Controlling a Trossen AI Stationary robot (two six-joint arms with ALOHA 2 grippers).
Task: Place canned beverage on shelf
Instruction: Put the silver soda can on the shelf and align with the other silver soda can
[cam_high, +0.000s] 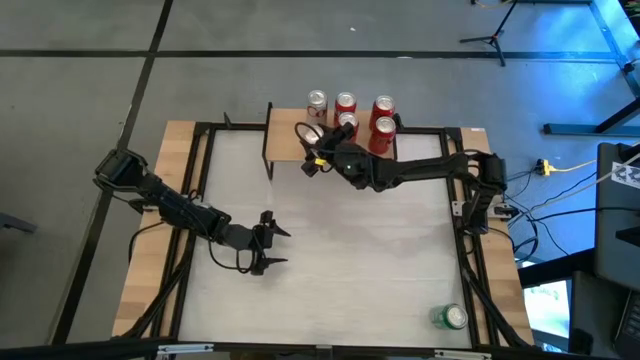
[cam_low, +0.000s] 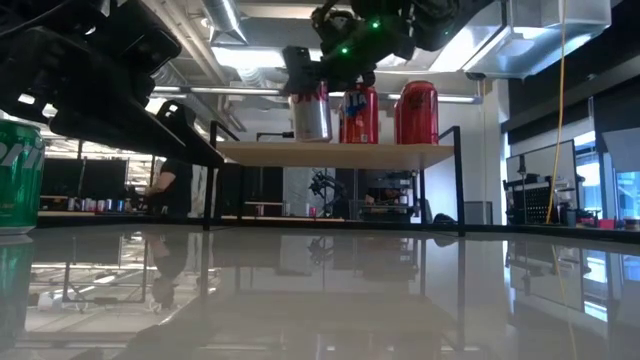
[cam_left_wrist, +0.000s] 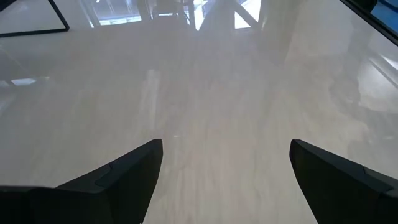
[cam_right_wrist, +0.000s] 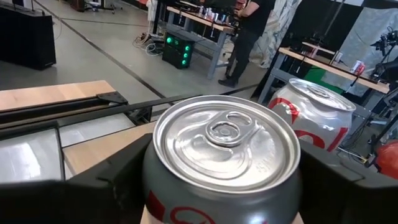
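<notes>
Spanning most of the high view, the pale glossy tabletop (cam_high: 340, 230) is framed by black bars with light wood strips along its sides. At its far edge stands the shelf (cam_high: 285, 143), a light wood rectangular top on thin black legs; only the low view shows the open space beneath the top, while only the high view shows how the cans are arranged on it. Six cans are seen there: red ones (cam_high: 383, 108) grouped toward the right and two silver cans (cam_high: 316, 104) at the left.

The right arm is stretched from the right side of the tabletop to the shelf, and its gripper (cam_high: 322, 137) is over the shelf top. In the right wrist view a silver can (cam_right_wrist: 224, 165) with a brushed aluminium lid and pull tab is seen between the two dark fingers (cam_right_wrist: 106, 186), which stand wide apart and lie against its sides. In the low view this can (cam_low: 311, 110) stands upright with its base on the shelf top, just beside the red cans. A person at a workbench shows beyond.

The left gripper (cam_high: 272, 246) waits low over the near-left tabletop, its fingers (cam_left_wrist: 118, 180) spread wide and holding nothing.

A green can (cam_high: 450, 317) stands at the near-right corner.
</notes>
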